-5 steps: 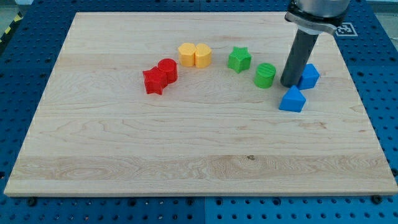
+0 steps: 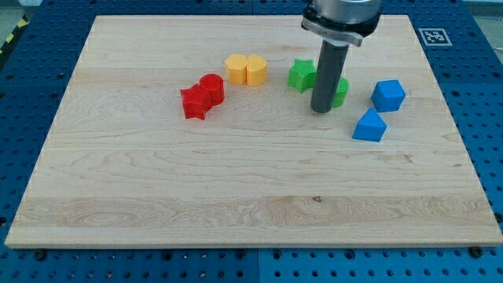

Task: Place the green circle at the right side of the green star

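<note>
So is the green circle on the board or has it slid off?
On the board. The green circle sits on the wood right of the green star, half hidden behind my tip.

A straight dark grey rod under a wider black collar with a pale rim, ending in my tip (image 2: 321, 110).

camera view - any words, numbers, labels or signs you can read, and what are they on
No readable words or numbers anywhere.
One sign only: a black-and-white square marker at the board's top right corner; it is a pattern, not text.
The blocks and the rod bear no labels.
</note>
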Tool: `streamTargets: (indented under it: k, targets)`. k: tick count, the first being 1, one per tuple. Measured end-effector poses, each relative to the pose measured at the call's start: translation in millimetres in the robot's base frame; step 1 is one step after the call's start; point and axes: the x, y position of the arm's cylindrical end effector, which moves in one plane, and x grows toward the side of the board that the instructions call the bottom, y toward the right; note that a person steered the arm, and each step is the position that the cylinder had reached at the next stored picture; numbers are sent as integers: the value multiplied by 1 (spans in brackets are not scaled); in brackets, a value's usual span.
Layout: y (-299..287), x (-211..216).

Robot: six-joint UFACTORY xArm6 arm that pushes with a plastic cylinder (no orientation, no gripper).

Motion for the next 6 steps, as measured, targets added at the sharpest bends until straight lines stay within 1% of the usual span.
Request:
streamTargets:
  k: [1, 2, 3, 4, 5, 6]
  targets:
    - [24, -9]
    - [25, -13]
    - [13, -20]
    - [12, -38]
    - [12, -39]
    - [12, -16]
